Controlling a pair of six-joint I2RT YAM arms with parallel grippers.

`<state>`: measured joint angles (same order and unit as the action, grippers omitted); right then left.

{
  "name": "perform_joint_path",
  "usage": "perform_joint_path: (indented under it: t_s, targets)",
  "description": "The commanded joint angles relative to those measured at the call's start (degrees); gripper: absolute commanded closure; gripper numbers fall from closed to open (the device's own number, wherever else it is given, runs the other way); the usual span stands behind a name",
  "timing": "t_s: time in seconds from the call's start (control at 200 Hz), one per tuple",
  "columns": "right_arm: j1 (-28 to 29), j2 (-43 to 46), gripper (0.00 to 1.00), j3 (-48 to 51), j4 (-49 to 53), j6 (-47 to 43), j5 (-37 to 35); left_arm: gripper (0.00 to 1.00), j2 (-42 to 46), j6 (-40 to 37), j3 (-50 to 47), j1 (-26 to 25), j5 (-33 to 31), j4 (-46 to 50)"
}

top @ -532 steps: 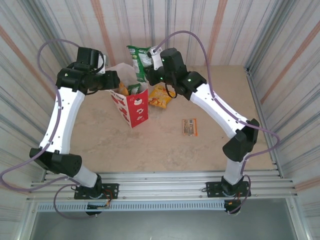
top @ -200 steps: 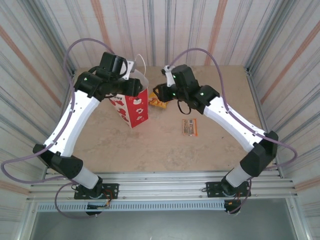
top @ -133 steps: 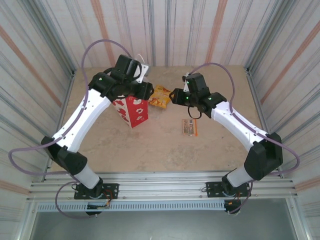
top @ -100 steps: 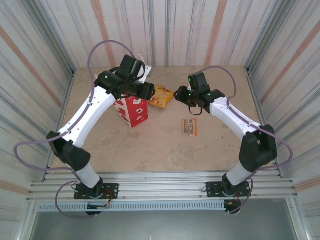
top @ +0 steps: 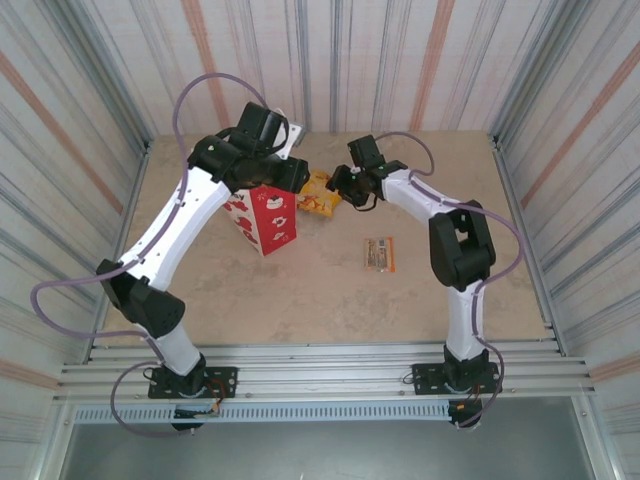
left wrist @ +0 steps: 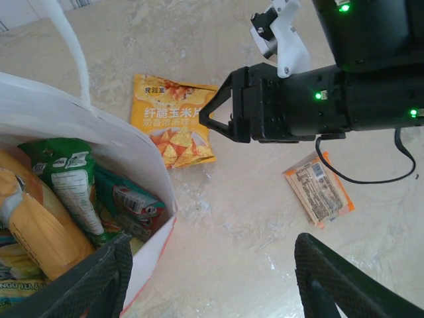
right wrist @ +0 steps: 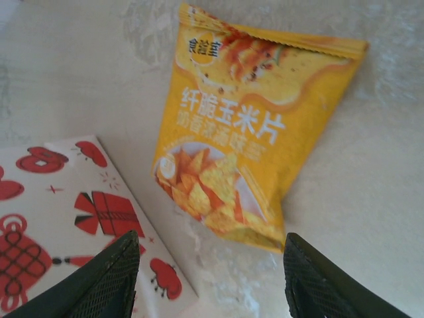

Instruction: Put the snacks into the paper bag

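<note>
The right claw (right wrist: 211,244), its fingers spread wide, hangs just over the yellow packet (right wrist: 252,152). The packet lies flat beside the paper bag (right wrist: 66,192) near the far edge of the table (top: 300,290), with its long axis across the finger line.

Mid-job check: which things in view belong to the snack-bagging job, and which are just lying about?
Job:
paper bag
yellow corn-chip packet, on the table beside it
orange-wrapped bar, on the table
green packet and yellow-orange packet, inside the bag
right gripper, open above the chip packet

Lying about:
purple cables
metal rail at the table's near edge
</note>
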<state>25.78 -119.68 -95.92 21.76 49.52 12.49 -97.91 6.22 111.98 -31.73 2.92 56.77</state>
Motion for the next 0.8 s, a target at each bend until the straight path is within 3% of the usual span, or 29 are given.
perform_joint_path:
  t_s: [0.0,0.476,0.792]
  targets:
    - [-0.61,-4.54,0.41,-4.82,3.27,1.16,1.35,0.32,-1.08,-0.06,2.25,1.18,0.48,1.08]
    - [-0.99,-12.97,0.42,-10.26,7.20,1.28,1.30,0.32,-1.45,0.30,3.77,2.49,0.62,1.74]
    - [-2.02,-16.25,0.58,-11.09,4.85,2.03,4.02,0.33,-0.03,0.37,3.18,2.55,1.09,1.42]
